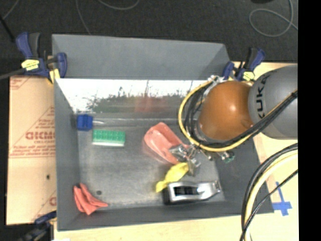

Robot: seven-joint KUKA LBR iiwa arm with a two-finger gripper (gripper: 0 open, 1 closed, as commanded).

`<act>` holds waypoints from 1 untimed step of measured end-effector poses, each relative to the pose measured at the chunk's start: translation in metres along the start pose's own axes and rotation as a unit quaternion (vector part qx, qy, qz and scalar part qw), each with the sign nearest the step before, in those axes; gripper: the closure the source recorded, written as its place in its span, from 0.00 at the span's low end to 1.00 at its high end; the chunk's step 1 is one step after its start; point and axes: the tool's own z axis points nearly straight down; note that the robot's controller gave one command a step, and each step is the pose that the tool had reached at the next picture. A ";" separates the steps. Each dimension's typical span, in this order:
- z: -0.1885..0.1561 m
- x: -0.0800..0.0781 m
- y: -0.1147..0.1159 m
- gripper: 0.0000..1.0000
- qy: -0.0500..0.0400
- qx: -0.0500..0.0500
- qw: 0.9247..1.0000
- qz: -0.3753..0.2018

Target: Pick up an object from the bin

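My gripper (187, 157) hangs low in the right half of the bin, under the arm's orange dome. It is at the right edge of a pink cup (158, 141) that lies on its side. Directly below it is the upper end of a yellow banana-shaped thing (172, 176); whether it touches either one I cannot make out. A silver and black tool (191, 191) lies just below the yellow thing, near the bin's front wall.
A green studded block (108, 137) and a small blue block (84, 122) lie at the left. A salmon-red crumpled thing (86, 200) sits in the front left corner. The arm and its cables cover the bin's right side.
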 end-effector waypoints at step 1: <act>0.000 0.000 0.000 1.00 0.000 0.000 1.000 0.000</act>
